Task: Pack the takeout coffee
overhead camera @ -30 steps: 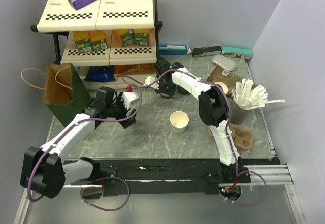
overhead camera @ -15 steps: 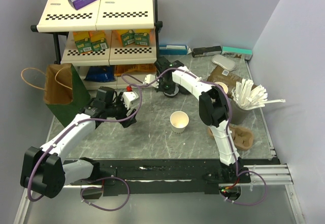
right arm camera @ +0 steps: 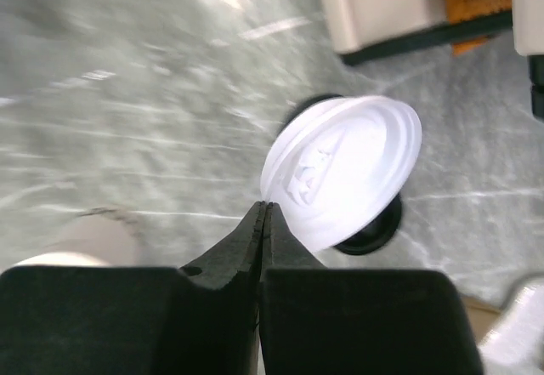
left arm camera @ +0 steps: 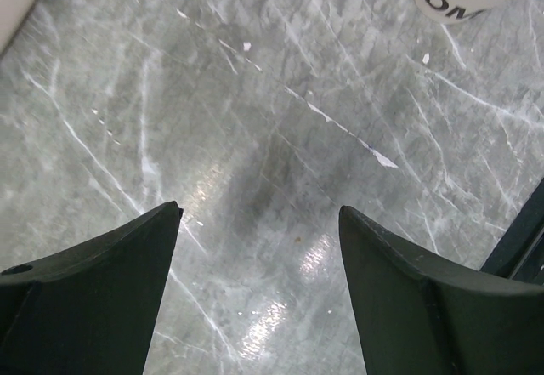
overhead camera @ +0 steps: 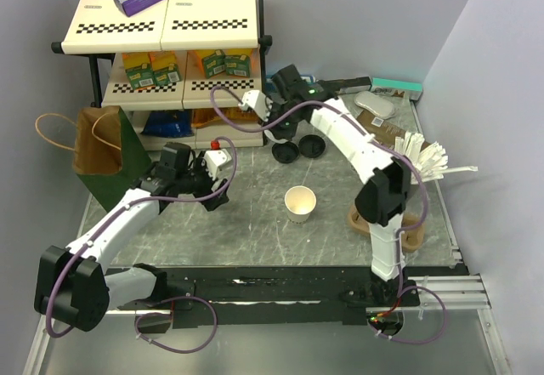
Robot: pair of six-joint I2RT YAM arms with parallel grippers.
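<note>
At worktop [overhead camera: 255, 230] rear: lid pickup.
R tool [right arm camera: 263, 212] pinches white lid [right arm camera: 344, 167] edge; L tool [left arm camera: 259, 213] open, empty. Next: move lid over cup [overhead camera: 299, 202], align w/ rim, press.

One small white paper cup [overhead camera: 300, 203] stands upright on the table, mouth open and pale tan inside. It sits off to the right of my left pincer [left arm camera: 259, 213], well apart from it, with dark lettering on its wall.
</note>
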